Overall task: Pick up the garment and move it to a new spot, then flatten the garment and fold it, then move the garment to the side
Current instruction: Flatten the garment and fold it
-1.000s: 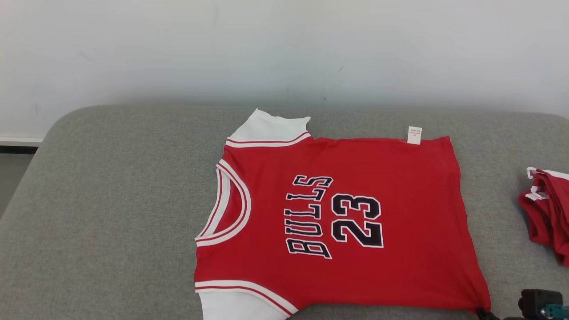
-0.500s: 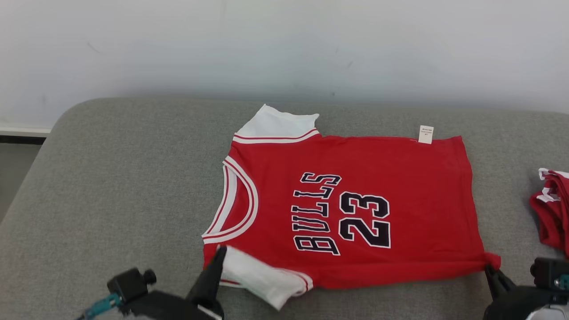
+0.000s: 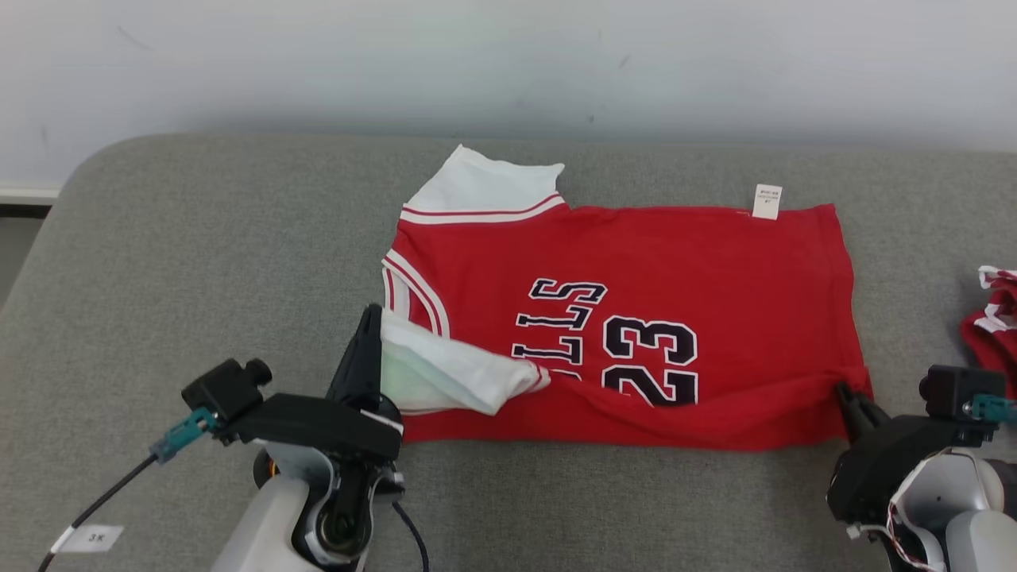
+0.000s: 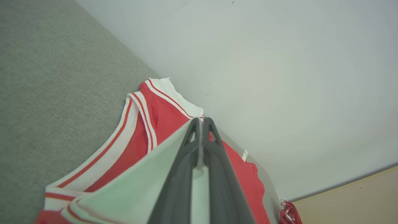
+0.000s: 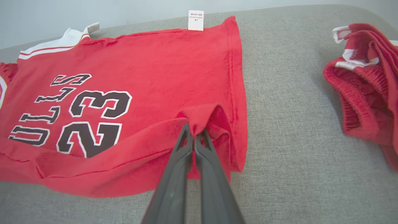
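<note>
The garment (image 3: 636,270) is a red "BULLS 23" jersey with white sleeves, spread on the grey cushioned surface (image 3: 199,262). My left gripper (image 3: 369,318) is shut on its near white sleeve, lifted and carried over the neckline; the left wrist view shows the white cloth pinched between the fingers (image 4: 200,124). At the near hem corner my right gripper (image 3: 844,391) is shut on red fabric, which bunches up at the fingertips (image 5: 194,128). The jersey's near edge (image 5: 93,177) is rolled upward onto the lettering.
A second crumpled red and white garment (image 3: 993,318) lies at the right edge of the surface (image 5: 367,93). A pale wall (image 3: 508,63) runs behind the cushion. A white care label (image 3: 767,200) sticks out at the jersey's far edge.
Both grippers have moved away from me, dragging the near sleeve and hem corner up over the jersey, so the near edge now covers part of the lettering. The camera has shifted too.
</note>
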{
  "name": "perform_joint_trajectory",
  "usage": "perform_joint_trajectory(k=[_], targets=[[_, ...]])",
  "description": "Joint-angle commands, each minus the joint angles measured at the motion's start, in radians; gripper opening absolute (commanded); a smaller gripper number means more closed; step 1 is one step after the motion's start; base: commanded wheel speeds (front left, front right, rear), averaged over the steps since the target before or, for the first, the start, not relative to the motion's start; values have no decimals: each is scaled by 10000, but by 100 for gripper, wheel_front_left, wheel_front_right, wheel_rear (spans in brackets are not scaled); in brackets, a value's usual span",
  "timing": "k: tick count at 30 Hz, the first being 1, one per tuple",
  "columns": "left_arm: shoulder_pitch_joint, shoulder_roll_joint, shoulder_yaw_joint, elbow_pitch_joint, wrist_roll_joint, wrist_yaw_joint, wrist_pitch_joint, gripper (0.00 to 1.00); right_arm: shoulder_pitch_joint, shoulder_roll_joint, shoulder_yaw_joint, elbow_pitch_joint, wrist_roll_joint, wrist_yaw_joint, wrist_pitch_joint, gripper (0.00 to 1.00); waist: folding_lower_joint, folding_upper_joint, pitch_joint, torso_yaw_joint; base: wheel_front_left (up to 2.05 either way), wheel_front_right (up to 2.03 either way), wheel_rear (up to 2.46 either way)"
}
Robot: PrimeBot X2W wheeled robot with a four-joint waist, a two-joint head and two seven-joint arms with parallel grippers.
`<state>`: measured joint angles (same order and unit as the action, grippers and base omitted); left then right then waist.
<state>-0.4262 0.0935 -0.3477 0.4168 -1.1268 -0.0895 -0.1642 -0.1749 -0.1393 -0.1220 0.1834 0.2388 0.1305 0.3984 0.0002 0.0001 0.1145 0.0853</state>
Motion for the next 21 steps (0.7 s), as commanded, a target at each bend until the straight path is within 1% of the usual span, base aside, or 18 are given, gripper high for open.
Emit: perform_joint_trajectory(k=[1,2,6,11,17,18,19,20,21], targets=[[-416,-81,44,331,120,-58,-244,0,-291,115,-201,166,-94,-2,-215,0,-2,-1,272,-40,0,0,0],[-416,-81,44,331,120,-58,-244,0,-291,115,-201,166,-94,-2,-215,0,-2,-1,272,-40,0,0,0],[-998,-178,61,1055,303,-98,-580,0,-631,324,-518,547,-319,-2,-463,0,-2,-1,469,-72,0,0,0],[-1554,-280,43,1795,497,-160,-795,0,-954,480,-654,958,-524,-2,-559,0,-2,-1,703,-164,0,0,0],[-2130,-363,76,2507,658,-223,-960,0,-1475,643,-954,1534,-836,-2,-996,0,-2,-1,1045,-277,0,0,0],[-2192,-367,57,2601,707,-233,-979,0,-1542,666,-1005,1632,-880,-2,-1064,7,-2,-1,1072,-287,0,0,0],[-2259,-374,55,2704,728,-245,-986,0,-1636,682,-1051,1724,-918,-2,-1188,44,-2,-1,1100,-300,0,0,0],[-2334,-378,68,2800,776,-240,-996,0,-1731,705,-1113,1820,-957,-2,-1314,100,-2,-1,1116,-308,0,0,0],[-2404,-385,127,2902,820,-225,-993,0,-1800,729,-1116,1912,-979,-2,-1409,100,-2,-1,1128,-318,0,0,0]])
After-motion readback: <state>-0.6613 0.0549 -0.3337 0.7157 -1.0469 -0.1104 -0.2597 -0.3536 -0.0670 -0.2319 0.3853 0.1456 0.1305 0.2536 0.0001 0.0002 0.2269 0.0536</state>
